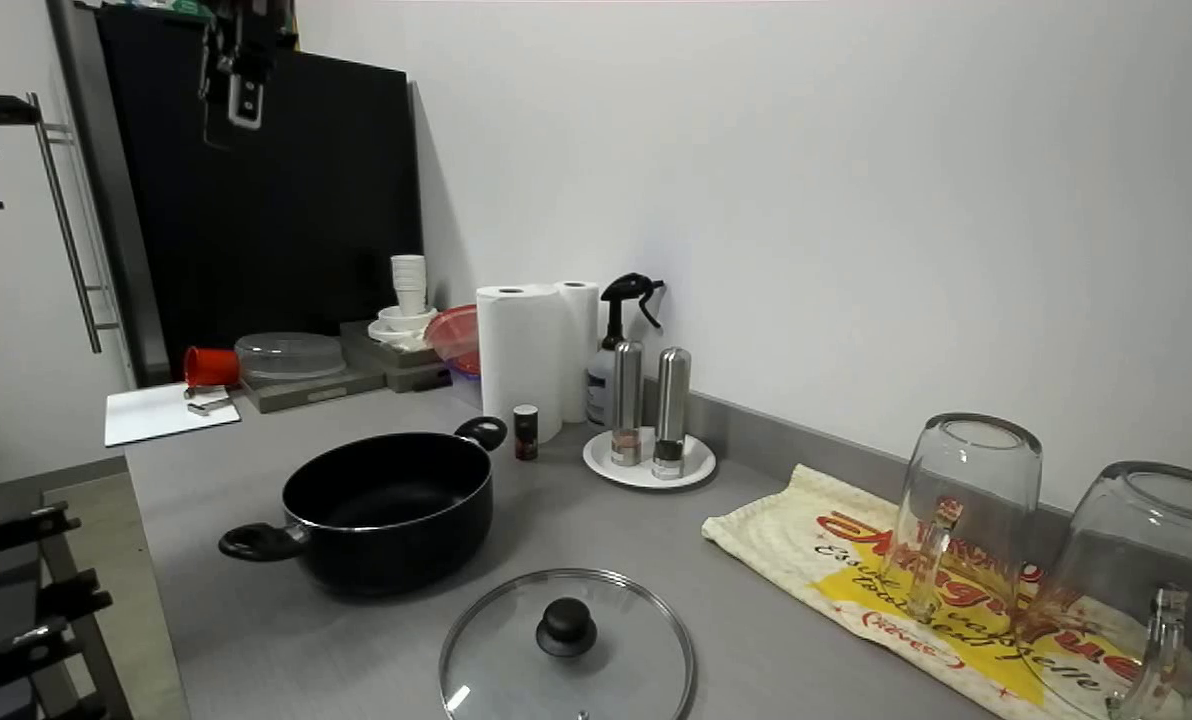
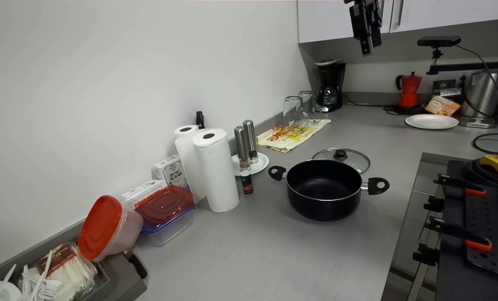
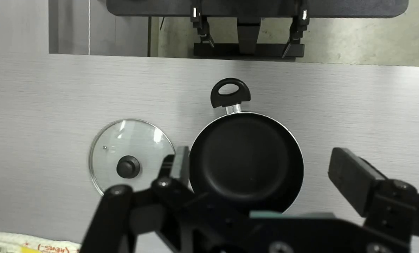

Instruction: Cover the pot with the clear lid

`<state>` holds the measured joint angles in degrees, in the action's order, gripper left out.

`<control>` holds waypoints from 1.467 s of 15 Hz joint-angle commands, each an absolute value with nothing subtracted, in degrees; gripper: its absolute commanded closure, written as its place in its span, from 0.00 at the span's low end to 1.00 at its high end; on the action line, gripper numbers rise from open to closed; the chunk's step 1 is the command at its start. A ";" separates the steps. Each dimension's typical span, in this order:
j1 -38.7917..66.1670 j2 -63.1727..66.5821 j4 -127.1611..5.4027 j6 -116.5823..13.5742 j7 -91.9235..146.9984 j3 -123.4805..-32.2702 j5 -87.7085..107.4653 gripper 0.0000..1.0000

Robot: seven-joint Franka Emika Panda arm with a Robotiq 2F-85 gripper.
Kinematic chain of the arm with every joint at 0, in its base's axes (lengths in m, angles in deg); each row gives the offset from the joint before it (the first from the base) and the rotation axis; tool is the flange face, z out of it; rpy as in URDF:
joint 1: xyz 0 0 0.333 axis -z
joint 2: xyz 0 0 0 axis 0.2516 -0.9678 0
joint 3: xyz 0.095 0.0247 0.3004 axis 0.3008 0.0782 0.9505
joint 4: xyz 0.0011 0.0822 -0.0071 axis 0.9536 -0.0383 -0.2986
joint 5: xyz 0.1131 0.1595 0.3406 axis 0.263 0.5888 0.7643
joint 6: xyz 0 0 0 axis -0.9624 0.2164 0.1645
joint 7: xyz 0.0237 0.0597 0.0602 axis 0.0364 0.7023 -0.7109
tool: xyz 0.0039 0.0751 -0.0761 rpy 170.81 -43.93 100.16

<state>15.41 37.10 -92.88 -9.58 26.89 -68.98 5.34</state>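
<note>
The black pot [image 1: 396,545] stands uncovered on the grey counter in both exterior views [image 2: 324,202]. The wrist view shows its bare inside [image 3: 246,154]; its lower part and one handle are hidden by my gripper. The clear lid [image 1: 568,640] lies flat on the counter beside the pot, black knob up. It also shows behind the pot in an exterior view [image 2: 341,156] and left of it in the wrist view [image 3: 134,147]. My gripper [image 3: 265,167] is open and empty, high above the counter; it hangs at the top of both exterior views [image 1: 233,110] [image 2: 368,47].
Two steel grinders [image 1: 672,400] stand on a small white plate [image 1: 698,468], near paper towel rolls [image 1: 518,360] and a small spice jar [image 1: 525,435]. Upturned glass mugs [image 1: 966,500] stand on a patterned cloth [image 1: 756,520] along the wall. Plastic containers [image 2: 165,205] stand by the wall.
</note>
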 commanded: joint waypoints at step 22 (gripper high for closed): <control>24.27 19.10 -89.46 -20.11 14.94 -87.22 13.54 0.00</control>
